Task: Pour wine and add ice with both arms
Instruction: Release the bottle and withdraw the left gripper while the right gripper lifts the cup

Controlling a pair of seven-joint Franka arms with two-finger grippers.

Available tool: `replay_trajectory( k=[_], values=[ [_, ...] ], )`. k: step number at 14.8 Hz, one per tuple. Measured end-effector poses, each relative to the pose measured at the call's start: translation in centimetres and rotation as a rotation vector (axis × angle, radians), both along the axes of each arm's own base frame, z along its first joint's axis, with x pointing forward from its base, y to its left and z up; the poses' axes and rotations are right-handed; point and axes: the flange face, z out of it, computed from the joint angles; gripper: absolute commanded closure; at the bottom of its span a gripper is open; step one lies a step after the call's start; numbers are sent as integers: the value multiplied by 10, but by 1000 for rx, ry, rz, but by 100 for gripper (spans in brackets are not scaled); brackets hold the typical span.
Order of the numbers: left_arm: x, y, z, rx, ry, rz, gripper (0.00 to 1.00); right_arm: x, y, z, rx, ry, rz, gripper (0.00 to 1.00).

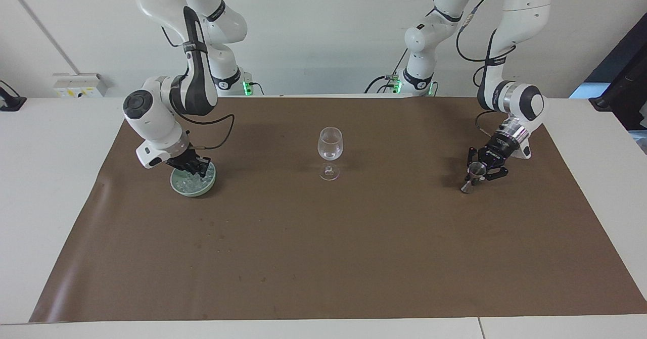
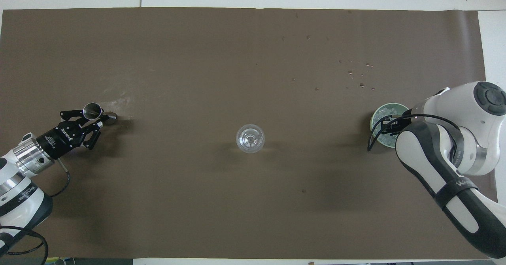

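left gripper [image 1: 480,171] grips jigger [image 1: 471,176] | overhead partly hides right gripper [image 1: 194,167]

We find the wine glass [image 1: 330,149] upright at the middle of the mat [image 1: 323,258]. Toward the right arm's end sits the dish [image 1: 192,182] with the ice [image 1: 188,181] in it, under the right gripper [image 1: 193,167]. Toward the left arm's end, the jigger [image 1: 472,176] stands tilted on the mat, in the left gripper [image 1: 484,167]. We see droplets [image 2: 357,75] on the mat farther from the robots than the dish.
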Motion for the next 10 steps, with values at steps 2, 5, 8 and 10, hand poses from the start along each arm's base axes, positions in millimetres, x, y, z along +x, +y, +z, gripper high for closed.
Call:
replay_trajectory(
  k=[2, 5, 8, 10],
  values=[
    [0, 0, 0, 2, 1, 5, 27, 1, 1, 1, 0, -3, 2, 82],
    [0, 1, 2, 3, -2, 8, 0, 2, 2, 4, 1, -4, 4, 82],
    [-1, 3, 4, 6, -6, 13, 0, 5, 2, 11, 3, 6, 7, 84],
    [-1, 4, 5, 7, -7, 14, 0, 6, 3, 13, 4, 8, 7, 84]
  ],
)
